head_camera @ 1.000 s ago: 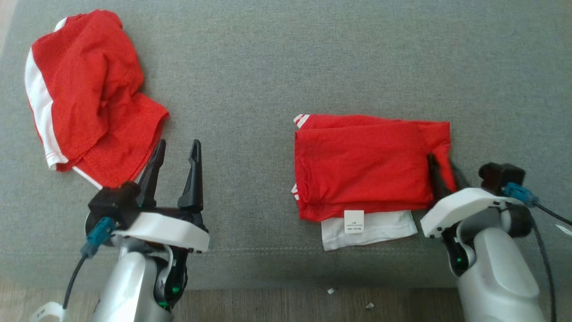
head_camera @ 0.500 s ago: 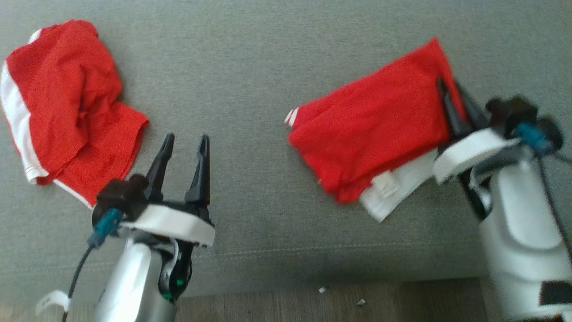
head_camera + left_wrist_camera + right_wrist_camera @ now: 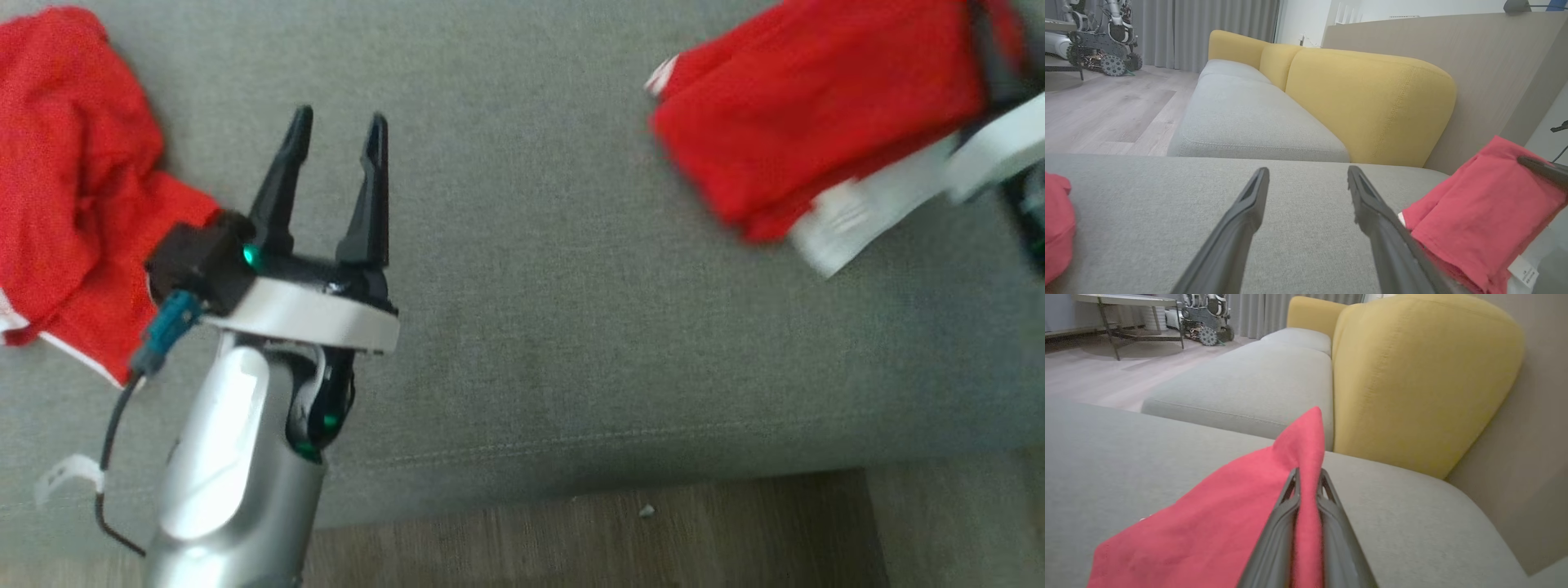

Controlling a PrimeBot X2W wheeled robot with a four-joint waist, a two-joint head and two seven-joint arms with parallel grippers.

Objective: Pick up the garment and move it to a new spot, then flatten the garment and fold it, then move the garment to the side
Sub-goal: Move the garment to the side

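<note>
The folded red garment [image 3: 816, 106], with a white layer and tag under its edge, hangs tilted over the grey sofa seat [image 3: 531, 286] at the upper right of the head view. My right gripper [image 3: 1308, 473] is shut on the garment's [image 3: 1216, 522] red corner, cloth pinched between both fingers. Its white wrist [image 3: 996, 147] shows at the right edge. My left gripper [image 3: 340, 118] stands open over bare seat at centre left, nothing between its fingers [image 3: 1308, 169]. The garment [image 3: 1478, 212] also appears to its right.
A second, crumpled red and white garment [image 3: 65, 188] lies at the far left of the seat. Yellow back cushions [image 3: 1372, 102] rise behind the seat, with a beige wall panel [image 3: 1453, 45] beyond. The seat's front edge drops to wood floor [image 3: 612, 531].
My right gripper closed on the folded garment's right corner, lifted it off the seat and carried it up and to the right. The head camera shifted. My left gripper stayed open.
</note>
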